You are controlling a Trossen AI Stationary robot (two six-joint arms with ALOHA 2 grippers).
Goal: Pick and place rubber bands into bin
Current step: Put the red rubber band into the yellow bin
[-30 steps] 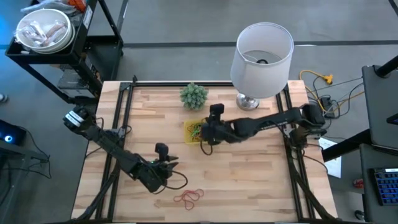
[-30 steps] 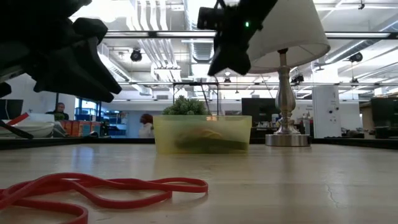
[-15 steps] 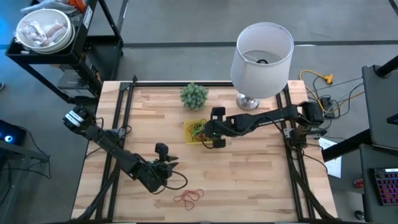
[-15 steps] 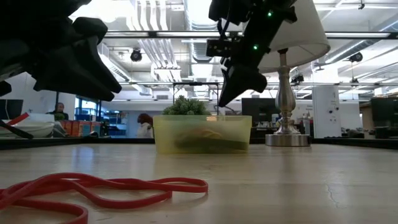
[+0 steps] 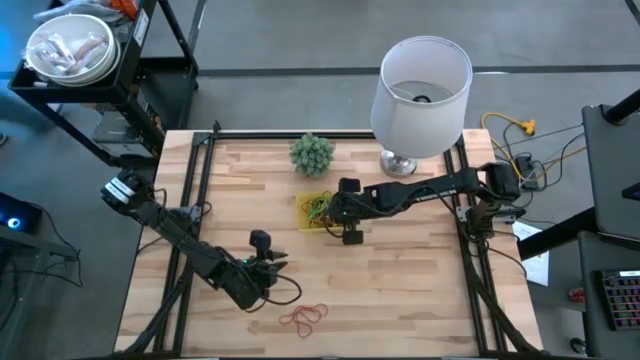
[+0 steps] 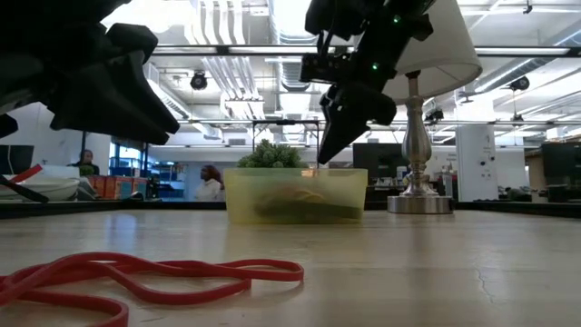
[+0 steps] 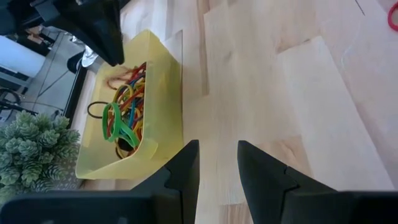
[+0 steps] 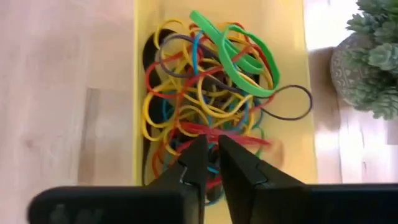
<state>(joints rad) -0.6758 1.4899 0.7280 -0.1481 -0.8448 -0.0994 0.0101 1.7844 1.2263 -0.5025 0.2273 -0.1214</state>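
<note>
Right gripper (image 8: 211,163), the dark two-finger claw on the right arm, hangs over the small shallow yellow plastic bin (image 5: 303,205) in the middle of the wooden table (image 5: 400,280). Its two fingers (image 8: 189,158) are almost closed, with only a thin gap between them. A red strand from the pile sits right at the tips, but it is hard to tell if the fingers are pinching it or just above it.

Lots of thin rubber bands (image 8: 205,106) lie tangled inside the bin. They are red, yellow, green, blue and dark. A wide green band (image 8: 233,53) lies on top of the pile. One dark loop (image 8: 292,102) hangs out over the bin's side nearest the little green plant (image 5: 312,153).

More red rubber bands (image 5: 303,317) lie loose on the table near its front edge, well apart from the bin. In the low view they look like long red loops (image 6: 154,272) flat on the wood.

Left gripper (image 7: 217,165) waits low over the table, near the loose red bands. Its fingers (image 7: 180,174) are a little apart and hold nothing.

A tall lamp with a white shade (image 5: 422,80) and a silver base (image 5: 398,163) stands behind the bin, next to the plant. A white bowl (image 5: 72,50) sits on a black cart off the table's far left corner.
</note>
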